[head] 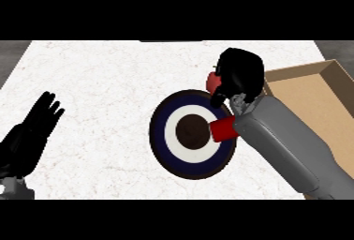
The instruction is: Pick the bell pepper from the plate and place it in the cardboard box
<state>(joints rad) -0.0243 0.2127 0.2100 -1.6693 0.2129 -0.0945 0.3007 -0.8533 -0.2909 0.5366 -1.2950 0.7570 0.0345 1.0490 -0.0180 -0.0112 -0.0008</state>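
Seen from the head view, steeply down on a pale, marbled worktop [104, 70]. Toward the far right, right hand [240, 70] hanging over the gap between plate [160, 140] and cardboard box [297, 71]. Fingers [220, 98] clenched, curled down and inward, grasping the bell pepper [213, 82]. Only a small red bulge of it visible, poking out at the hand's left edge; the rest hidden behind the black palm. Held just above the plate's far rim, tucked between the curled fingers below and the bulk of the hand above and to the right. Off the plate's centre, and not inside the box; box's near wall just to the right of the hand, apart from the pepper.

Plate round, with a dark rim, a navy band, a white ring and a brown middle. Crossing its right edge, the grey right forearm [290, 145], slanting in from the lower right. Against the forearm's left side, over the plate's rings, a second red piece [223, 129]; hard to tell what it is.

Box open-topped and brown, lying at the right edge, partly covered by the forearm.

At the left edge, left hand [31, 133] resting, released, straight and pointing up, well apart from plate and pepper.
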